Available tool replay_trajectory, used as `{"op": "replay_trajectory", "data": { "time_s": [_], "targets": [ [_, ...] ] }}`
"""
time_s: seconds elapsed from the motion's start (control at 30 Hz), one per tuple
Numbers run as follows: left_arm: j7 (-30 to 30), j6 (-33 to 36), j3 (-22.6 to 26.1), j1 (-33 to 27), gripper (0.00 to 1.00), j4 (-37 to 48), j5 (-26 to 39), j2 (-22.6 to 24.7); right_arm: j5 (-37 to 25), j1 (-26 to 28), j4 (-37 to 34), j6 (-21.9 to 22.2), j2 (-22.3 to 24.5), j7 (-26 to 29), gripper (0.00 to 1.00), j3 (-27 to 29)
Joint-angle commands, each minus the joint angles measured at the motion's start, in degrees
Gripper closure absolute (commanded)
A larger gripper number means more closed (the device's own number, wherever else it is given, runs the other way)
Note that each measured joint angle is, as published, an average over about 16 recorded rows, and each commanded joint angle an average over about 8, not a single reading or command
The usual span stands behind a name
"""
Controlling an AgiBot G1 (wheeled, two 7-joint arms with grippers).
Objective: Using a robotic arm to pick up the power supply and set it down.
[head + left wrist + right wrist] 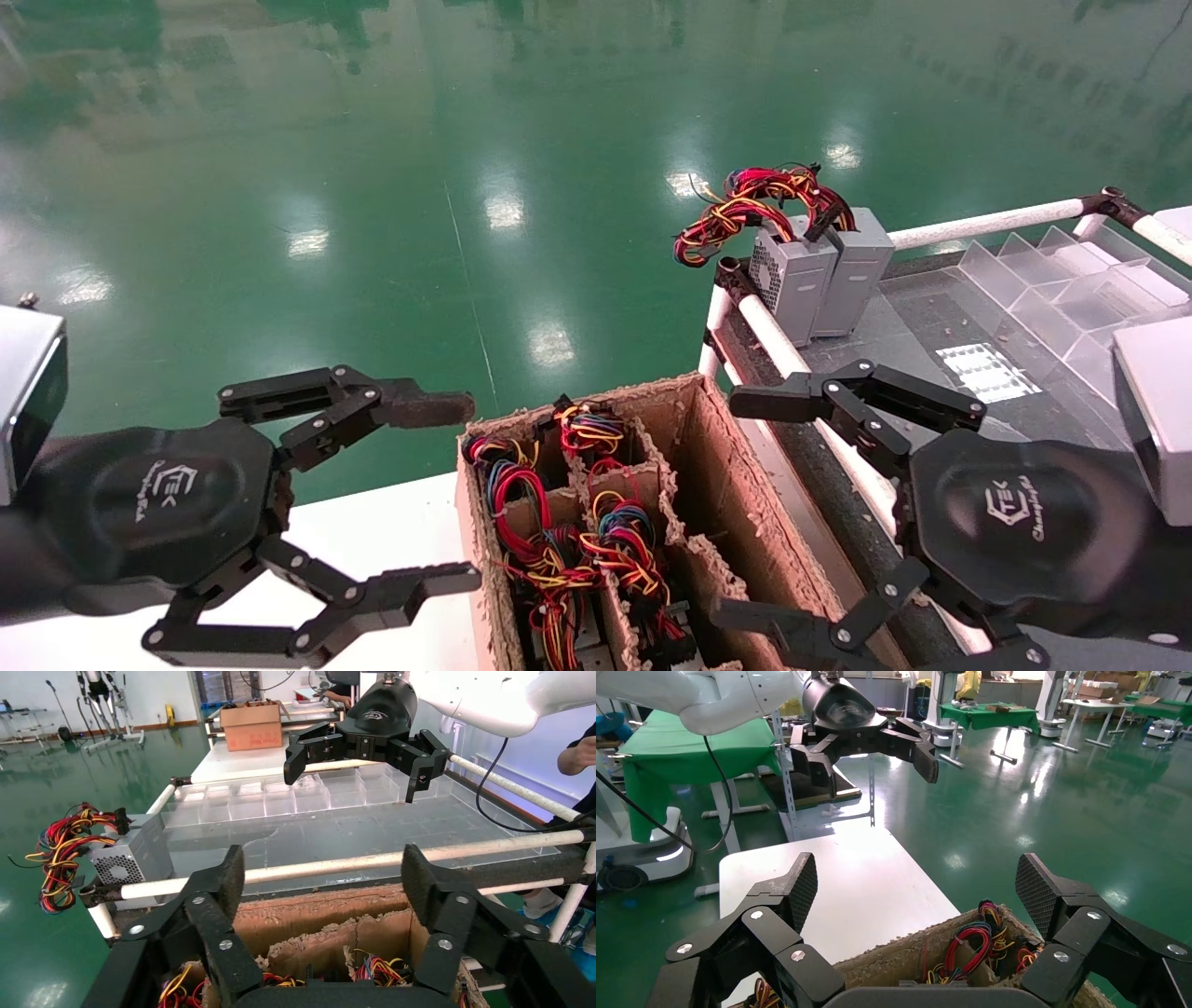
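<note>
While both our grippers hang spread wide and empty over the cardboard box point(708, 438), nothing of the task is yet in hand. The right gripper point(745, 508), the all-black one that we take for the working arm, sits above the box's right edge, next to the desk point(931, 326) with its white rail point(782, 345). The left gripper point(447, 494), with a worn brownish pad on one finger, hovers at the box's left side over the white desk point(391, 522).

The power supply point(559, 643) we mean to lift stands down in one of the box's compartments; we see mostly its orange, yellow and red wires point(596, 433), with only a sliver of grey metal low in the head view. Two other grey boxes point(819, 275) with a big red-black wire tangle point(745, 210) already stand upright on the right desk, near the clear plastic tray point(1071, 280).

We judge the risks as these. The wires of neighbouring units lie tangled across the dividers, so a finger could snag a loop and drag a second unit up. The compartments look narrow, and the ragged cardboard walls could catch a finger or tilt the unit. A grasp on wires instead of metal would likely slip.
</note>
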Motion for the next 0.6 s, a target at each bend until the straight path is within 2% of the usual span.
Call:
{"op": "replay_trajectory", "data": {
  "time_s": [0.03, 0.6],
  "targets": [
    [0.0, 0.0, 0.0, 0.0, 1.00, 0.0, 0.0, 0.0, 0.0, 0.0, 0.0, 0.0, 0.0, 0.0, 0.00, 0.0],
    [0.0, 0.0, 0.0, 0.0, 1.00, 0.0, 0.0, 0.0, 0.0, 0.0, 0.0, 0.0, 0.0, 0.0, 0.00, 0.0]
  ]
}}
